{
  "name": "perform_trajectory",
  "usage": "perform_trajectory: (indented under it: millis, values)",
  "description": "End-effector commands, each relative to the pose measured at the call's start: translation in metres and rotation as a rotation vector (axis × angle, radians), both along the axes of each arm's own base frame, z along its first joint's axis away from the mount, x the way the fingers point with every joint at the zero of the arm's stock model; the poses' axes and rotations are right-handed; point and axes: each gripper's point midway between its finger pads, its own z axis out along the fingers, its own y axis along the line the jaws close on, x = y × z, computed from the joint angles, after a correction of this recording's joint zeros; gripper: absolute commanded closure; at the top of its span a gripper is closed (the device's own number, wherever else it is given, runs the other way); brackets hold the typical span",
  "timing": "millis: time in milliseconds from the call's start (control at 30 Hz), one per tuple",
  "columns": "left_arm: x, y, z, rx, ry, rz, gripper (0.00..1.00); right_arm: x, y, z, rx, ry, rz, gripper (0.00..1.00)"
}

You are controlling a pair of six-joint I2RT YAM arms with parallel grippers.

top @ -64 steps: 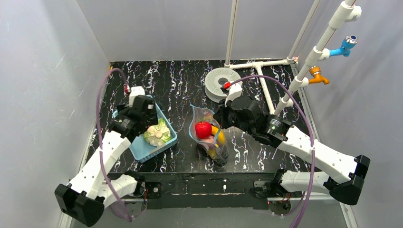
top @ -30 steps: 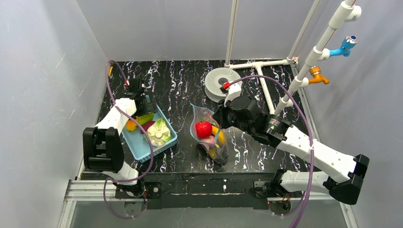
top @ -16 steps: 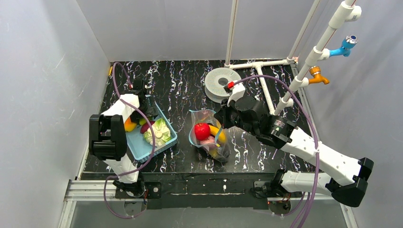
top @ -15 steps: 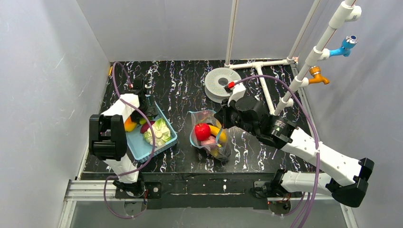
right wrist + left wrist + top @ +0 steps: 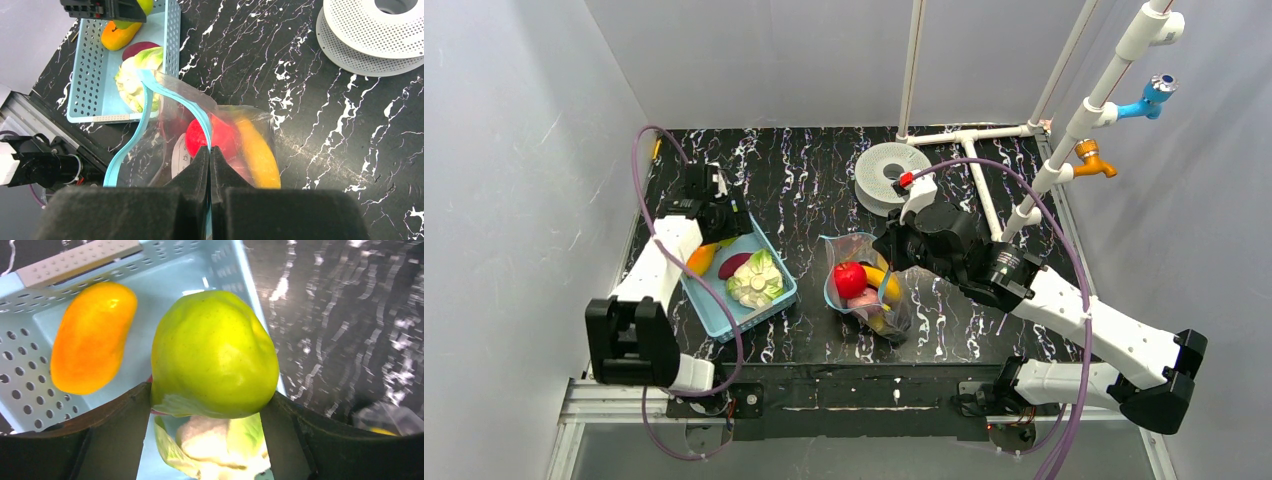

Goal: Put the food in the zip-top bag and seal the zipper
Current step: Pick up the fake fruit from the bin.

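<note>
In the left wrist view my left gripper [image 5: 206, 394] is shut on the green piece [image 5: 215, 352], one finger against each side, just above the blue basket [image 5: 30, 370]. An orange-yellow fruit [image 5: 92, 337] and the pale cabbage [image 5: 210, 445] lie in the basket, with a purple eggplant [image 5: 732, 264] beside them. The zip-top bag [image 5: 864, 300] stands mid-table with its mouth open, holding a red round fruit [image 5: 227, 135] and a banana [image 5: 257, 150]. My right gripper [image 5: 210, 150] is shut on the light-blue zipper [image 5: 192, 107] at the bag's right rim.
A grey perforated disc [image 5: 892, 178] lies at the back of the table. A white pipe frame [image 5: 974, 150] with a blue tap [image 5: 1152, 97] and an orange tap [image 5: 1089, 158] stands at the back right. Grey walls enclose the table.
The left arm has shifted at the basket's far corner and its jaws have closed on the green piece. The right gripper still holds the bag's rim in the same place.
</note>
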Motion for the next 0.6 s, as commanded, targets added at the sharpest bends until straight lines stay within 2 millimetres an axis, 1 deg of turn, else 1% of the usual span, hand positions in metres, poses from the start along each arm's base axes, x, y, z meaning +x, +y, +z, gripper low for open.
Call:
perform_trajectory:
  millis: [0, 167, 333, 400, 567]
  values:
    - [0.001, -0.036, 0.047, -0.159, -0.258, -0.17, 0.66, 0.0, 0.007, 0.016, 0.062, -0.018, 0.008, 0.99]
    - [-0.008, -0.078, 0.087, -0.332, -0.458, -0.365, 0.67, -0.001, 0.007, 0.014, 0.062, -0.016, 0.008, 0.99]
    - [-0.032, -0.126, 0.117, -0.512, -0.557, -0.601, 0.67, -0.001, 0.006, 0.015, 0.063, -0.018, 0.006, 0.99]
    - [-0.048, -0.144, 0.13, -0.555, -0.584, -0.683, 0.68, -0.001, 0.006, 0.014, 0.061, -0.017, 0.005, 0.99]
    - [-0.1, -0.195, 0.151, -0.64, -0.592, -0.898, 0.67, 0.0, 0.004, 0.015, 0.055, -0.02, -0.005, 0.99]
